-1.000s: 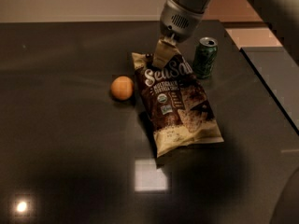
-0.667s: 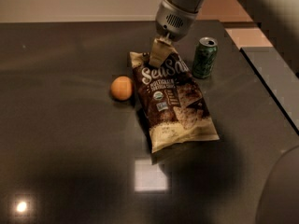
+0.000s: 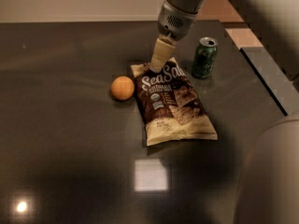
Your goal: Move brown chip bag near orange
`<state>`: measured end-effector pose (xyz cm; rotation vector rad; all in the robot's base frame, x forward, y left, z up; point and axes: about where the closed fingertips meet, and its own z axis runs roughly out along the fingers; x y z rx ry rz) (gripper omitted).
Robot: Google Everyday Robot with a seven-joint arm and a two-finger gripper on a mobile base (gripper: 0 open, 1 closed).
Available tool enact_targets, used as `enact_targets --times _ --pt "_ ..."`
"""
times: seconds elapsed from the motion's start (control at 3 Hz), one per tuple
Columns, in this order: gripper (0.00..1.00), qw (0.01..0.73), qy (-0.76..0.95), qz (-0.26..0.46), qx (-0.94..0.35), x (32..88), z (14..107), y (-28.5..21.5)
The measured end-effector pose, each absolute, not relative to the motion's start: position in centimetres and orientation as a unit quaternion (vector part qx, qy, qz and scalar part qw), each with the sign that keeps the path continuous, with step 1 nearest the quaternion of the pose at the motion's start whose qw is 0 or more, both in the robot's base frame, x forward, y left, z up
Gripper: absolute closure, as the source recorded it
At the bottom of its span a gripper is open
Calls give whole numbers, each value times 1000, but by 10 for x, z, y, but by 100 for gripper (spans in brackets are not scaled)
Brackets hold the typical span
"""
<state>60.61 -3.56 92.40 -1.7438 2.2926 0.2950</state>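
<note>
Dark, glossy tabletop (image 3: 60, 139) fills most of the single camera view. A pale square of reflected light sits near its front edge and a small bright spot shows at the lower left.

The brown chip bag (image 3: 170, 104) lies flat near the middle of the table. Its "Sea Salt" end points toward the back and its cream bottom edge toward the front right, so it lies slightly on a diagonal. The orange (image 3: 122, 87) rests on the table just beside the bag's upper left edge. It is very close to the bag, but whether the two touch cannot be made out.

A green can (image 3: 204, 57) stands upright behind and to the right of the bag, apart from it.

The grey arm (image 3: 180, 8) comes down from the top of the view. The gripper (image 3: 156, 68) is at the far end of the bag, and its tip meets the top edge in the view, by the left part of the lettering. Its cream fingers (image 3: 163, 52) look like one tapered point from here. Whether any of the bag's film is pinched between them cannot be told.

A blurred grey bulk covers the lower right corner. A lighter grey strip runs along the table's right side.
</note>
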Motion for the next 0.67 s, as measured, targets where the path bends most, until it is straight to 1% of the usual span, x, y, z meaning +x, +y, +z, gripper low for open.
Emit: enact_targets --times 0.33,0.67 --pt "0 131 785 101 -597 611 923 -32" --pt "0 137 785 100 -596 614 923 -29"
